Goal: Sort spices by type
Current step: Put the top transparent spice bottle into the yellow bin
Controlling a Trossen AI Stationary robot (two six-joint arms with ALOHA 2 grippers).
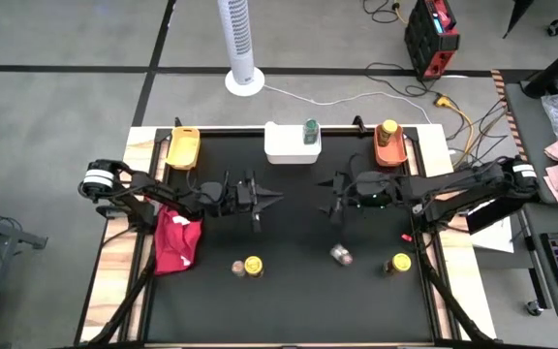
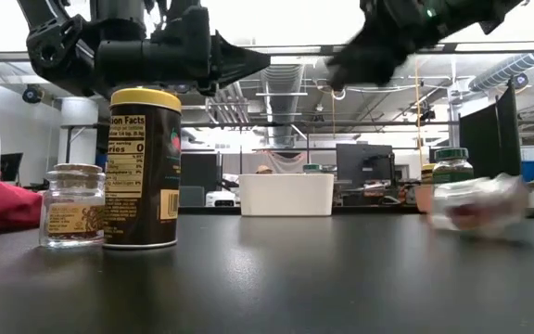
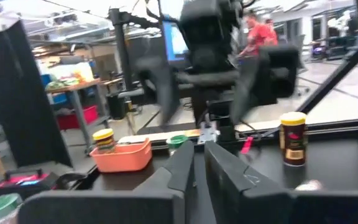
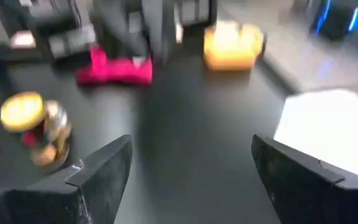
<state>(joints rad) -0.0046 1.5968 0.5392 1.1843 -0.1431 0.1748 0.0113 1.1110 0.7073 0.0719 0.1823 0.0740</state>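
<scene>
Black table (image 1: 289, 301) with three trays along the far edge: yellow tray (image 1: 183, 147) at far left, holding nothing visible; white tray (image 1: 286, 145) in the middle, with a green-lidded jar (image 1: 310, 131) upright at its right end; orange tray (image 1: 388, 151) at far right, with a yellow-lidded jar (image 1: 388, 129) upright inside. Red cloth (image 1: 176, 242) bunched at the left edge of the table. Near the front, left of centre: tall dark jar with yellow lid (image 1: 254, 266) upright, small clear jar with brownish contents (image 1: 237, 267) just beside it on its left. Right of centre near the front: a jar lying on its side (image 1: 341, 254), blurred, lid colour not readable. Further right near the front: another yellow-lidded jar (image 1: 400, 263), upright. Left gripper (image 1: 275, 199) above mid-table, left of centre, fingers pressed together, holding nothing. Right gripper (image 1: 329, 199) above mid-table, right of centre, facing the left one, fingers spread wide, nothing between them. White tower fan (image 1: 239, 44) on the floor beyond the table.
</scene>
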